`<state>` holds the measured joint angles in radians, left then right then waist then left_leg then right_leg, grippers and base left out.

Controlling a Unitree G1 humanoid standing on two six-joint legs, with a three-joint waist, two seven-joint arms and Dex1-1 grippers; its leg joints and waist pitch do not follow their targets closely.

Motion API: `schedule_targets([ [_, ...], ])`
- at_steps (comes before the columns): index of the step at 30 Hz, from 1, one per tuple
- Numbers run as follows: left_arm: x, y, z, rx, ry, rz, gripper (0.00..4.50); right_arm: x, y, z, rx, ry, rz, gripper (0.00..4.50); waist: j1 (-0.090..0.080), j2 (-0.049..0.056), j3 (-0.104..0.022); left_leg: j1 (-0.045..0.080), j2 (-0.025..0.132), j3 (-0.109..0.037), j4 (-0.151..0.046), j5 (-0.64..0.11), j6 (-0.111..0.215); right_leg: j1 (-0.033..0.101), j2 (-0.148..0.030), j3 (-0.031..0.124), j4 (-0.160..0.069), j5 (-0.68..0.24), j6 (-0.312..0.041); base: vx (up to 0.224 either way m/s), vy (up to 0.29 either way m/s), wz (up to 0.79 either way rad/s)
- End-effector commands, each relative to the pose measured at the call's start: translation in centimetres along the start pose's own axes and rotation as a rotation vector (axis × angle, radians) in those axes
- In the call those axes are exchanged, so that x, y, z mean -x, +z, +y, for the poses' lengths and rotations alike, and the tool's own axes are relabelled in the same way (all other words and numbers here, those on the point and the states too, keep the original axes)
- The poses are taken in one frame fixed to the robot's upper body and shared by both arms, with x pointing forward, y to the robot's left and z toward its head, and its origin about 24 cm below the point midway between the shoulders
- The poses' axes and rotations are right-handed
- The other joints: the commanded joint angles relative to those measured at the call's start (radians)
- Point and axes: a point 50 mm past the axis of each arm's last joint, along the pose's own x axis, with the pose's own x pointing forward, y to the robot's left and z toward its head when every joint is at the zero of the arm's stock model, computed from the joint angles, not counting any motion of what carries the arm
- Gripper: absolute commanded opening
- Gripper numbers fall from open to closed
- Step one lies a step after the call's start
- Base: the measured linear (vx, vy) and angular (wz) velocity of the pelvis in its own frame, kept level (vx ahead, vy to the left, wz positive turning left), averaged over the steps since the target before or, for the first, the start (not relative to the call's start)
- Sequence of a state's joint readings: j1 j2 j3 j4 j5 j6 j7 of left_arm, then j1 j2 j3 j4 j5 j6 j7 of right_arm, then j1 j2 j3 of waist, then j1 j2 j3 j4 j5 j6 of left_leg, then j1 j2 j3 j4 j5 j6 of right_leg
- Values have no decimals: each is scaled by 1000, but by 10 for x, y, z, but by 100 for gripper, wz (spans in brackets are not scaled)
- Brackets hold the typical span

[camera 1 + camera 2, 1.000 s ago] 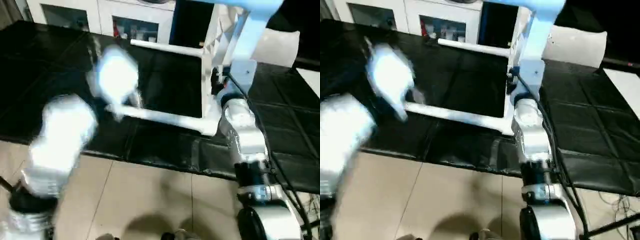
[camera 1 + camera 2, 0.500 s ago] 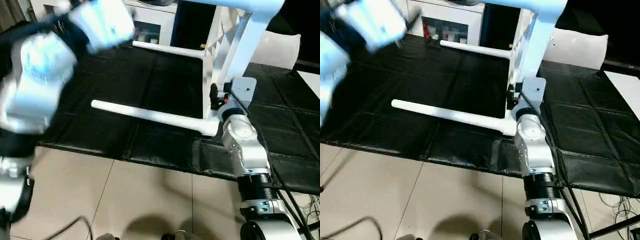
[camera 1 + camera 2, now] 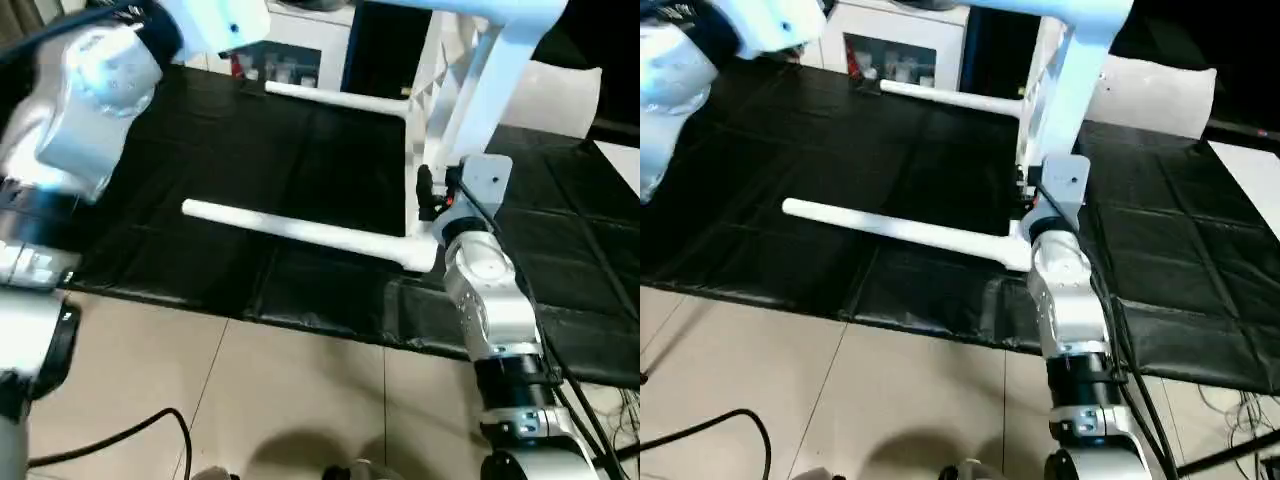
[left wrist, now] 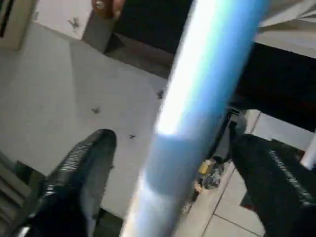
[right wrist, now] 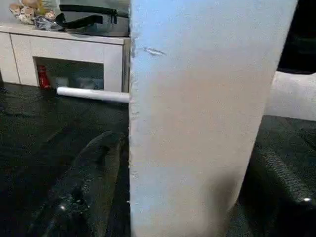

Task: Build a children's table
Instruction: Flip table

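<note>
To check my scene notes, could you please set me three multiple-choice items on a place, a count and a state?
1. Where does the nearer long white tapered plastic leg lie?
A. on the tiled floor
B. on the black quilted mat
C. on the white cabinet

2. How many white legs stretch level over the mat toward the robot's left?
A. two
B. five
C. none

3. How is the left end effector?
A. shut, empty
C. open, a leg between its fingers
B. clamped on a cable

Key:
1 B: the nearer long white tapered plastic leg rests on the black quilted mat.
2 A: it and the farther leg.
3 C: the left end effector has its fingers apart, with gaps beside the leg.
</note>
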<state>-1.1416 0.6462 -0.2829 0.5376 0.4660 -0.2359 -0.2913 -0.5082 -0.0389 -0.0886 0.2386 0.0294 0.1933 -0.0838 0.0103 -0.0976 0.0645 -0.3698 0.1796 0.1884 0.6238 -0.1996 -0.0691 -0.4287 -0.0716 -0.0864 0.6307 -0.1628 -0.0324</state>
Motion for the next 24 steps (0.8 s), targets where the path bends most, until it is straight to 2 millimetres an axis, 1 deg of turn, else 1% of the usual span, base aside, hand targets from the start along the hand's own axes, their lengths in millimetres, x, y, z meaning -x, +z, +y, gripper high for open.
schedule_targets([
  [1, -5, 4, -1, -12, -14, -22, 388, 2, 4, -2, -6, -3, -15, 340, 8, 32, -78, 12, 43, -27, -74, -184, -49, 66, -71, 65, -71, -196, -137, 0, 0, 0],
  [2, -7, 0, -2, -13, -14, -5, 368, 2, 5, -3, -5, -6, -18, 340, 7, 34, -77, 11, 45, -28, -75, -182, -49, 66, -72, 65, -70, -188, -142, 0, 0, 0],
  [3, -7, 0, -2, -11, -13, -3, 368, 2, 5, -3, -4, -6, -18, 340, 8, 34, -77, 12, 44, -27, -73, -183, -48, 65, -71, 65, -71, -187, -143, 0, 0, 0],
  [4, -8, -3, -2, -11, -6, 5, 366, 2, 5, -3, -2, -8, -21, 340, 8, 33, -78, 11, 44, -27, -74, -182, -48, 67, -71, 65, -69, -185, -144, 0, 0, 0],
  [5, -8, -4, -1, -10, 3, 8, 355, 2, 5, -3, -2, -8, -22, 340, 8, 34, -78, 12, 44, -27, -73, -184, -47, 67, -72, 65, -69, -186, -146, 0, 0, 0],
  [6, -8, -4, -1, -10, 3, 8, 342, 2, 5, -3, -2, -8, -22, 340, 9, 33, -77, 12, 43, -27, -73, -185, -44, 66, -71, 65, -72, -191, -144, 0, 0, 0],
  [7, -9, -5, 0, -4, 12, 12, 330, 3, 6, -3, 0, -8, -24, 340, 11, 33, -77, 13, 44, -28, -74, -190, -45, 66, -73, 65, -72, -206, -141, 0, 0, 0],
  [8, -10, -7, 1, -6, 22, 17, 324, 3, 6, -3, 3, -6, -27, 340, 12, 31, -76, 12, 44, -27, -74, -190, -44, 66, -73, 64, -73, -213, -139, 0, 0, 0],
  [9, -10, -8, 2, -6, 29, 20, 312, 3, 6, -3, 5, -5, -28, 340, 12, 31, -76, 12, 44, -28, -74, -191, -44, 66, -73, 65, -73, -216, -138, 0, 0, 0],
  [10, -11, -9, 3, -7, 30, 23, 312, 3, 6, -3, 6, -4, -29, 340, 13, 30, -75, 12, 44, -28, -74, -193, -42, 65, -73, 64, -76, -224, -133, 0, 0, 0],
  [12, -12, -10, 4, -10, 33, 25, 283, 3, 6, -2, 7, -3, -30, 340, 15, 31, -76, 13, 45, -29, -74, -190, -43, 65, -74, 64, -74, -222, -133, 0, 0, 0],
  [13, -13, -11, 6, -9, 49, 28, 283, 3, 6, -2, 9, 1, -30, 340, 16, 30, -76, 13, 45, -28, -74, -190, -42, 64, -74, 64, -74, -220, -134, 0, 0, 0],
  [14, -14, -12, 8, -7, 63, 31, 267, 3, 6, -2, 10, 2, -31, 340, 16, 30, -75, 13, 44, -28, -74, -191, -41, 64, -73, 64, -75, -221, -134, 0, 0, 0],
  [15, -14, -12, 9, -5, 70, 33, 267, 3, 6, -1, 10, 3, -32, 340, 17, 31, -75, 14, 45, -28, -74, -192, -42, 64, -74, 64, -75, -223, -133, 0, 0, 0],
  [17, -16, -12, 13, -3, 83, 31, 246, 3, 7, -2, 14, 3, -35, 340, 19, 29, -75, 14, 46, -29, -74, -190, -41, 64, -75, 65, -74, -217, -138, 0, 0, 0],
  [20, -17, -11, 14, 1, 83, 24, 223, 3, 8, -3, 20, 4, -41, 340, 20, 31, -75, 15, 46, -28, -74, -192, -41, 64, -75, 64, -75, -220, -139, 0, 0, 0],
  [22, -18, -10, 13, 15, 65, 15, 205, 3, 10, -3, 32, 17, -53, 340, 23, 29, -75, 14, 45, -27, -73, -186, -37, 65, -75, 64, -75, -217, -139, 0, 0, 0],
  [24, -19, -10, 12, 33, 53, 6, 201, 3, 11, -3, 40, 23, -60, 340, 25, 30, -75, 15, 46, -27, -74, -185, -37, 64, -76, 65, -75, -213, -139, 0, 0, 0],
])
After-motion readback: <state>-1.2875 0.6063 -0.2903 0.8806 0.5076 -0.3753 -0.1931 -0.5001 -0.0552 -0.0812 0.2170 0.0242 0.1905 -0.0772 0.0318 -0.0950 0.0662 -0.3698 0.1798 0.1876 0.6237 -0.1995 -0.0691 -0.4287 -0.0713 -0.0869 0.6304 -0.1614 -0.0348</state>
